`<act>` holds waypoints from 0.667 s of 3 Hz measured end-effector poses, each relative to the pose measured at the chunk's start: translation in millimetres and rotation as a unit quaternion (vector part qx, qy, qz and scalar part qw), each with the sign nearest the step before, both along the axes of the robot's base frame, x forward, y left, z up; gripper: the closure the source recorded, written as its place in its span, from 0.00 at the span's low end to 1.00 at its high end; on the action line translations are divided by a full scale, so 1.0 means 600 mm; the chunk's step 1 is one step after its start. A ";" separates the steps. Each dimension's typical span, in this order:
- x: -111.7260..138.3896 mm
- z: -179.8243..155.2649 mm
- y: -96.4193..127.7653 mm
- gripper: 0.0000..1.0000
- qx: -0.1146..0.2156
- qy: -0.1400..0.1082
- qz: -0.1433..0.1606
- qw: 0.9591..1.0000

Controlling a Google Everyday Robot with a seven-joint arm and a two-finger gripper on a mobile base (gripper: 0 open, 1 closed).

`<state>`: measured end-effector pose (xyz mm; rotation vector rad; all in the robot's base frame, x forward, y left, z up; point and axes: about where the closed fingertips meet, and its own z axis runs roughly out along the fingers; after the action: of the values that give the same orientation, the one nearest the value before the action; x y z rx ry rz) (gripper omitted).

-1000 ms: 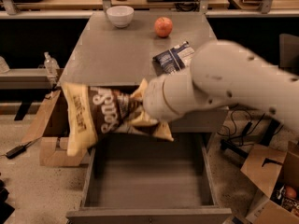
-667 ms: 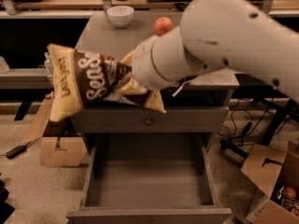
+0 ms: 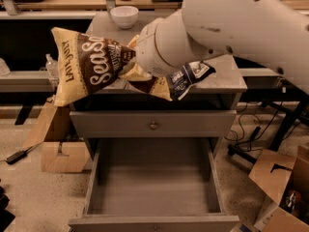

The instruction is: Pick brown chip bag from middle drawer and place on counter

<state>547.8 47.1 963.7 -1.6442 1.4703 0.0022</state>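
The brown chip bag (image 3: 89,64) hangs in the air over the front left corner of the counter (image 3: 227,80), its "LATE JULY" end sticking out past the left edge. My gripper (image 3: 133,64) is shut on the bag's right end, and the thick white wrist hides most of the fingers. The middle drawer (image 3: 154,182) stands pulled out below, with a bare grey floor.
A dark blue and white chip bag (image 3: 189,76) lies on the counter under my arm. A white bowl (image 3: 124,16) sits at the counter's back. The shut top drawer front has a brass knob (image 3: 153,125). Cardboard boxes stand on the floor left (image 3: 60,151) and right (image 3: 285,187).
My arm has lifted the brown chip bag from drawer-front height up to counter level and a little left. The arm now hides the orange fruit on the counter.
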 end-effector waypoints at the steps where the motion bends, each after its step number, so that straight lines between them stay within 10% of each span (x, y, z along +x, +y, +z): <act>1: 0.036 0.009 -0.011 1.00 -0.001 0.001 -0.023 1.000; 2: 0.134 0.018 -0.047 1.00 -0.012 0.012 -0.078 0.997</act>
<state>628.3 18.9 974.5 -1.5483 1.6197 -0.0831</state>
